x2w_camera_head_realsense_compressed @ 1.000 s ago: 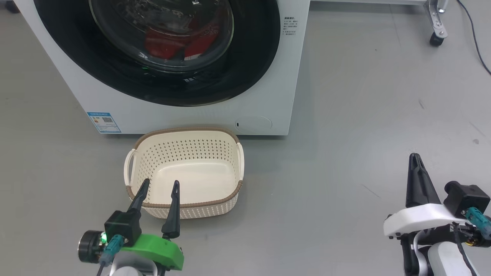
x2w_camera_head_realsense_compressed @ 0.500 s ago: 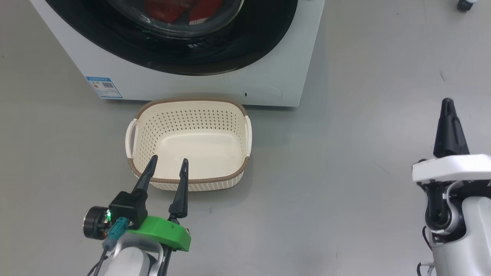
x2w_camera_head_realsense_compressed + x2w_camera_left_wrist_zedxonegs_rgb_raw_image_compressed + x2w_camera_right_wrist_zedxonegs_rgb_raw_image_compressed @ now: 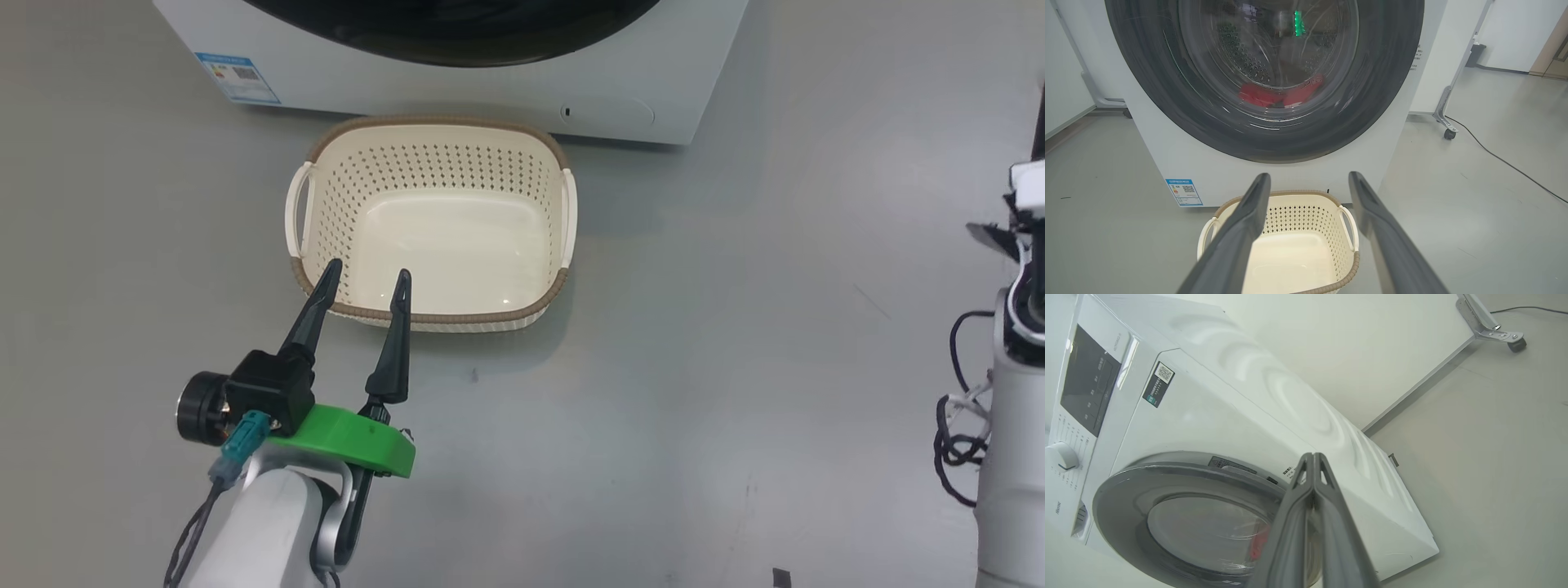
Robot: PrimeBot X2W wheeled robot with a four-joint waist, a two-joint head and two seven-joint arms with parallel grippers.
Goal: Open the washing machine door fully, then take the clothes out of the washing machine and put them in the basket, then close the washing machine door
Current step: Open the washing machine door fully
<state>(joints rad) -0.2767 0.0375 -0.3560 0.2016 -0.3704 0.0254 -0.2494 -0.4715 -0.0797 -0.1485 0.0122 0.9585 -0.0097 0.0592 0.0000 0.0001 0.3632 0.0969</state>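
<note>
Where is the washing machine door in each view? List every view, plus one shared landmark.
Head view: washing machine door, black arc at top edge.
Left wrist view: door at upper centre, face-on.
Right wrist view: door at lower left.
Shared landmark: white washing machine body around it.

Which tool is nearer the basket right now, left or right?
Left. The left tool is open at the near rim of the basket; the right tool, shut, is far off to its right, facing the washing machine.
</note>
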